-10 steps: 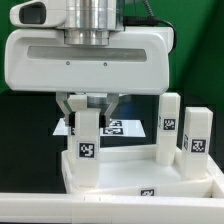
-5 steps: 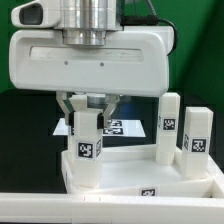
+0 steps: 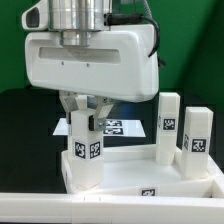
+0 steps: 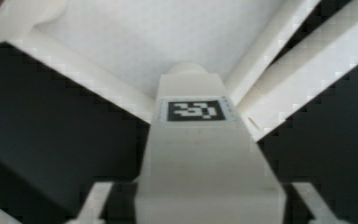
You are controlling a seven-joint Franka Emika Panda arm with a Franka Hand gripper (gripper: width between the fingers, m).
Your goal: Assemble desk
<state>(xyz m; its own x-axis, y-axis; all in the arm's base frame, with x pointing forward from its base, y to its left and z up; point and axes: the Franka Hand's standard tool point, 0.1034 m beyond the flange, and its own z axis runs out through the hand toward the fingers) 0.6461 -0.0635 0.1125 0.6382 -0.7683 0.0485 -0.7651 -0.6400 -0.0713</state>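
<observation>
A white square leg (image 3: 85,168) stands upright at the left corner of the white rimmed tabletop (image 3: 135,160), one corner edge and two tagged faces turned toward the camera. My gripper (image 3: 88,118) comes straight down over it and is shut on the leg's top. In the wrist view the same leg (image 4: 197,150) runs away from between my gripper's (image 4: 202,208) two fingers, its tag showing, with the tabletop's rim (image 4: 105,75) beyond it. Two more legs (image 3: 169,125) (image 3: 197,140) stand upright at the exterior view's right.
The marker board (image 3: 118,127) lies flat on the dark table behind the held leg. A white edge (image 3: 60,210) crosses the foreground. My wide white gripper body fills the upper half of the exterior view.
My gripper has turned about its vertical axis and the leg has turned with it. It showed one tagged face before and shows two now. The two legs at the right have not moved.
</observation>
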